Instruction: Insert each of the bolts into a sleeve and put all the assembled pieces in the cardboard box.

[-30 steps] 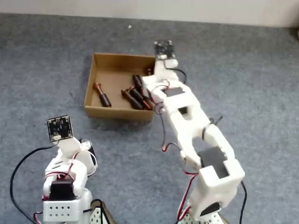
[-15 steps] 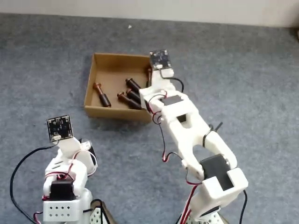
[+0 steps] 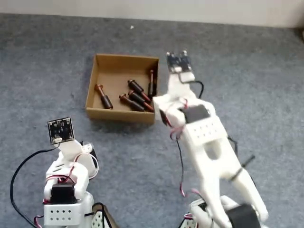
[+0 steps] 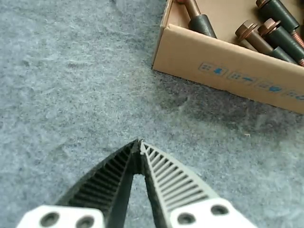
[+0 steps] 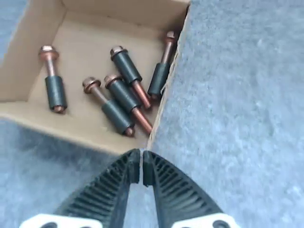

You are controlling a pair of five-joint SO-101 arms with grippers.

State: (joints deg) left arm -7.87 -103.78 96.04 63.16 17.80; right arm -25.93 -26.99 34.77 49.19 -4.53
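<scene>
The cardboard box (image 3: 121, 115) holds several copper bolts, each inside a dark sleeve (image 3: 135, 97). One assembly (image 3: 152, 83) leans along the box's right wall. My right arm (image 3: 199, 128) stands just right of the box. In its wrist view the right gripper (image 5: 141, 154) is shut and empty, above the carpet off the box's near right corner (image 5: 71, 128), with the assemblies (image 5: 124, 90) beyond it. My left arm (image 3: 66, 166) rests at the near left. Its gripper (image 4: 139, 144) is shut on nothing, low over the carpet short of the box wall (image 4: 228, 71).
Grey carpet (image 3: 247, 71) covers the whole table. Red and black cables (image 3: 180, 161) hang from the right arm. A pale wall edge runs along the far side.
The right arm has pulled back from over the box toward the right and nearer its base. The assembly by the box's right wall is now uncovered. The left arm has not moved.
</scene>
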